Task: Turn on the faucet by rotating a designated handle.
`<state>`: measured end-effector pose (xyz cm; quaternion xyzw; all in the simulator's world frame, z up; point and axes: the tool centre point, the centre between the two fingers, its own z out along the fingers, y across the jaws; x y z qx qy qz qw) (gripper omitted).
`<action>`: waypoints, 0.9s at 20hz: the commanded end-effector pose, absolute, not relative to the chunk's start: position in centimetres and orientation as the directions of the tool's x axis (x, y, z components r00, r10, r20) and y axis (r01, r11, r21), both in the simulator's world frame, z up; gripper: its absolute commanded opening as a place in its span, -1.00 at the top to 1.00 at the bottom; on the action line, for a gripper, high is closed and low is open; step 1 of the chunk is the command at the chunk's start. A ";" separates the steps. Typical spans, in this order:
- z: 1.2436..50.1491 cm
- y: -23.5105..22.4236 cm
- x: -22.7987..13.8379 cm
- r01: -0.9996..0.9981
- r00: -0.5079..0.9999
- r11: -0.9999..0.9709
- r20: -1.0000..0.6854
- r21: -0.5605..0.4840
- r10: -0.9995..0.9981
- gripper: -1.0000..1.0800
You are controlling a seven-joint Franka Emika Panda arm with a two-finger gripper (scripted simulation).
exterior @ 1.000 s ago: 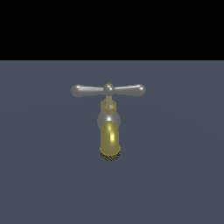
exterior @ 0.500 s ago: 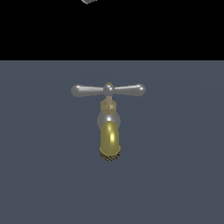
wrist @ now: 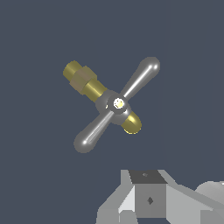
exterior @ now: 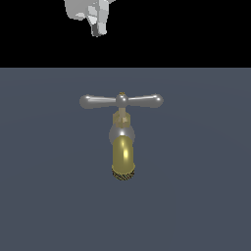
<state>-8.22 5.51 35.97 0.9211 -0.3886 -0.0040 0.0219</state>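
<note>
Fingers [exterior: 98,27] are hanging well above the handle [exterior: 121,101], their state unclear; approaching off-centre, they risk bumping the faucet [exterior: 123,152].

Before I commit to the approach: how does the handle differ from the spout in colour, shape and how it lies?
Colour: the handle is silver-grey, the spout brass-yellow.
Shape: the handle is a slim crossbar with two bulb-ended arms and a small centre knob; the spout is one thick curved tube.
Pose: in the exterior view the handle runs side to side on top, while the spout hangs below it toward the camera.
Both are shiny metal, and the gripper touches neither.
</note>
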 end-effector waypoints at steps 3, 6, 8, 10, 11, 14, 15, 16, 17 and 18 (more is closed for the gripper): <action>34.0 6.3 -6.5 -0.781 0.624 -0.623 0.016 0.039 -0.782 1.00; 32.6 6.8 -5.4 -0.820 0.572 -0.571 0.019 0.035 -0.820 1.00; 31.6 7.2 -4.7 -0.844 0.535 -0.535 0.021 0.032 -0.844 1.00; 30.7 7.6 -4.0 -0.867 0.498 -0.498 0.022 0.029 -0.867 1.00; 30.2 7.8 -3.7 -0.877 0.479 -0.479 0.022 0.027 -0.877 1.00; 28.7 8.3 -2.8 -0.907 0.421 -0.421 0.022 0.022 -0.907 1.00; 28.2 8.6 -2.5 -0.916 0.402 -0.401 0.022 0.020 -0.916 1.00; 27.6 8.8 -2.2 -0.924 0.382 -0.381 0.021 0.019 -0.924 1.00; 27.1 9.0 -1.9 -0.932 0.361 -0.361 0.021 0.017 -0.932 1.00; 26.6 9.2 -1.6 -0.940 0.341 -0.341 0.020 0.015 -0.940 1.00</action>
